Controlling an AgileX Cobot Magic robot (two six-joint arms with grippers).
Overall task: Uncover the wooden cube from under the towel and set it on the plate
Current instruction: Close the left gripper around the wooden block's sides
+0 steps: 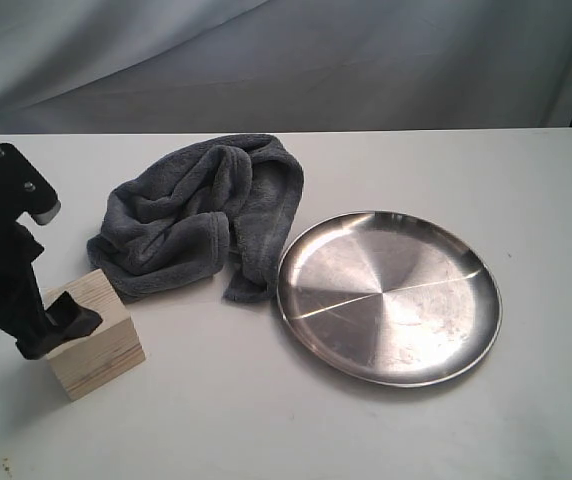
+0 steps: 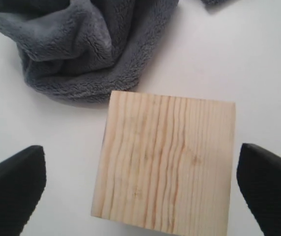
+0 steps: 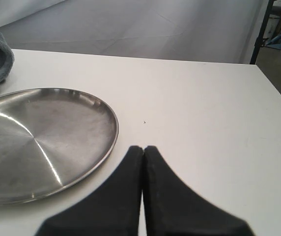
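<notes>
The wooden cube lies uncovered beside the towel; left claw, released, straddles it; right claw clenched; lifting onto the plate remains.

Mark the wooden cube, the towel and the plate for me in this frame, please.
wooden cube (image 2: 164, 162): left wrist view, middle of its grained top face.
towel (image 1: 194, 215): exterior view, centre of the crumpled heap.
plate (image 1: 388, 298): exterior view, bare middle of the dish.
</notes>
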